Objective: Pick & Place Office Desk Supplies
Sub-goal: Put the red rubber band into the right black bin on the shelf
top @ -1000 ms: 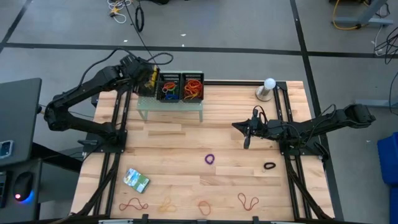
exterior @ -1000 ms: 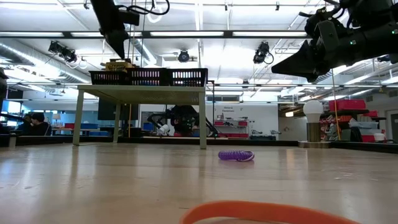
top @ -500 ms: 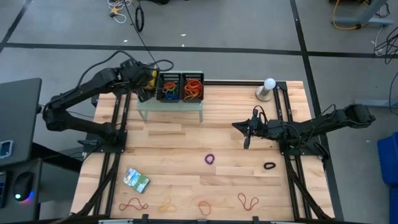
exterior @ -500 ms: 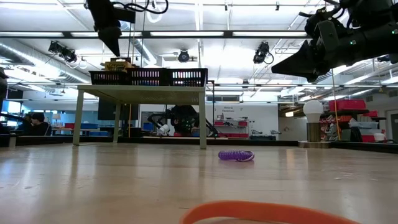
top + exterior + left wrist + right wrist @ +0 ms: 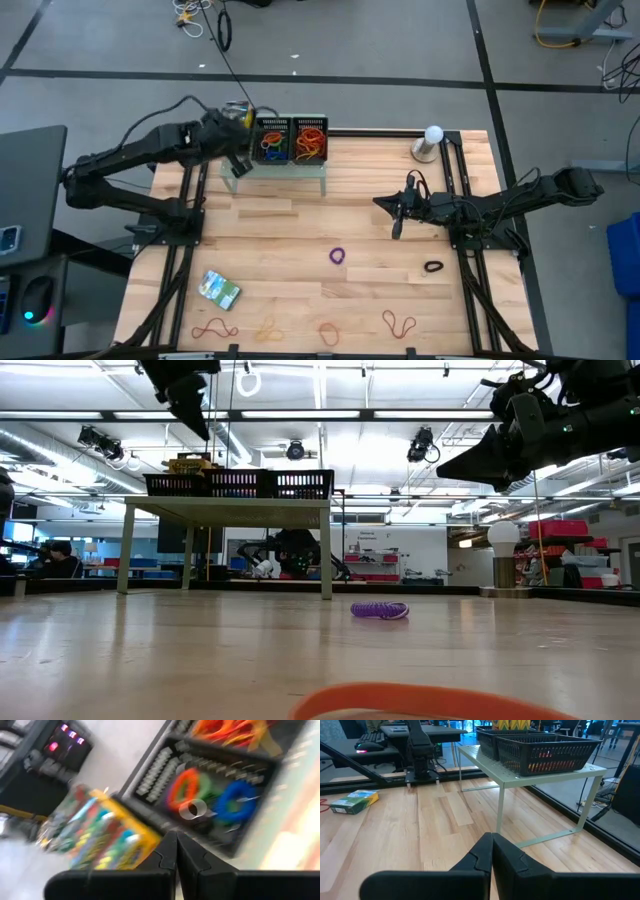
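My left gripper hangs shut and empty just in front of the pale-green shelf's left end, high above the table. Three black mesh trays stand on the shelf. The left one holds colourful packets. The middle one holds orange, green and blue bands. The right one holds orange bands. On the table lie a packet, a purple band, a black band and several red, orange and tan bands. My right gripper waits shut above the table's right half.
A white bulb-shaped lamp stands at the far right corner. Black frame rails run along both table sides. The loose bands lie in a row near the front edge. People sit in the room far behind the table.
My left gripper has drawn back from above the left tray toward the table's near edge and now hangs in front of the shelf's left end. The packets and the bands have stayed where they were.
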`<state>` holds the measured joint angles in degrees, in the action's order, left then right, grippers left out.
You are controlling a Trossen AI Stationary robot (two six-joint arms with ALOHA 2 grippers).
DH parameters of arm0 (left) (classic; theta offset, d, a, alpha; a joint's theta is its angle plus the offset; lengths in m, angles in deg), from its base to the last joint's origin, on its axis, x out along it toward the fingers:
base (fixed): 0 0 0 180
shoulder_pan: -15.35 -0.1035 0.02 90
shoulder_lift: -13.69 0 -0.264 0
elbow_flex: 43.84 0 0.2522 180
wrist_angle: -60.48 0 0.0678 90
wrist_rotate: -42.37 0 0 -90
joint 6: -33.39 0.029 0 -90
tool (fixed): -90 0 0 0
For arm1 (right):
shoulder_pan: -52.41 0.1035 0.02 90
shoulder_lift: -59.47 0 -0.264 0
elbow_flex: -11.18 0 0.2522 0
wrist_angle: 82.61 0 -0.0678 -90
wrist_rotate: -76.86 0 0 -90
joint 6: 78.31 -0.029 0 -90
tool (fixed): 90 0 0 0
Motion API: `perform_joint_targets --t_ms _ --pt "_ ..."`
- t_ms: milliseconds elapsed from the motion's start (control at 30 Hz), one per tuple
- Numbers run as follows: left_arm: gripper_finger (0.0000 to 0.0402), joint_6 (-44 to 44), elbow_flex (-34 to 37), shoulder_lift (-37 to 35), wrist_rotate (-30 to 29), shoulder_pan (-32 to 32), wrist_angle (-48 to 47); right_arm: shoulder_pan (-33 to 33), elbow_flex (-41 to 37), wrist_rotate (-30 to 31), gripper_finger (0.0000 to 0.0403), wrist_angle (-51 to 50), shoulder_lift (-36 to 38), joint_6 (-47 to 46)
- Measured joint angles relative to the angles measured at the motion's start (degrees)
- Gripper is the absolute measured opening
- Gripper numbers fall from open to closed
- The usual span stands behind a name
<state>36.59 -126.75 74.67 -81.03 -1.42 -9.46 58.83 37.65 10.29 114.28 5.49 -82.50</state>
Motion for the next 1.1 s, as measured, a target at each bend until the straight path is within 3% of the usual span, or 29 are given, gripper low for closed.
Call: perform_joint_targets --t_ms 200,367,533,667,767,900,1033,1100 --pt "0.0005 -4.87 10.16 -1.32 -0.53 11.30 15.26 -0.02 0.00 -0.01 0.0013 0.00 0.00 -0.01" --pt "0.0006 -10.46 19.84 -0.13 2.71 18.49 31.38 -0.02 0.00 -0.01 0.0013 -0.02 0.00 -0.94" --pt "0.0007 -16.51 28.78 2.70 -0.27 24.78 46.63 -0.02 0.00 -1.75 0.0013 -0.28 0.00 -1.40" --pt "0.0017 -28.07 32.19 7.27 0.40 23.85 50.70 0.00 -0.02 -6.23 0.0013 -0.37 -0.02 -1.46" --pt "0.0020 -25.68 32.19 10.74 5.50 22.51 52.51 0.00 -0.02 -6.96 0.0013 -0.37 -0.02 -1.55" --pt "0.0006 -19.66 32.17 14.44 8.02 24.14 60.74 0.00 -0.01 -6.97 0.0013 -0.23 -0.02 -1.55" --pt "0.0013 -26.21 32.06 18.95 11.96 24.55 71.93 0.00 -0.01 -9.50 0.0007 -0.22 -0.02 -0.83" --pt "0.0017 -28.42 31.16 20.76 14.61 24.64 72.36 0.00 -0.02 -9.98 0.0005 -0.21 -0.02 -0.29"
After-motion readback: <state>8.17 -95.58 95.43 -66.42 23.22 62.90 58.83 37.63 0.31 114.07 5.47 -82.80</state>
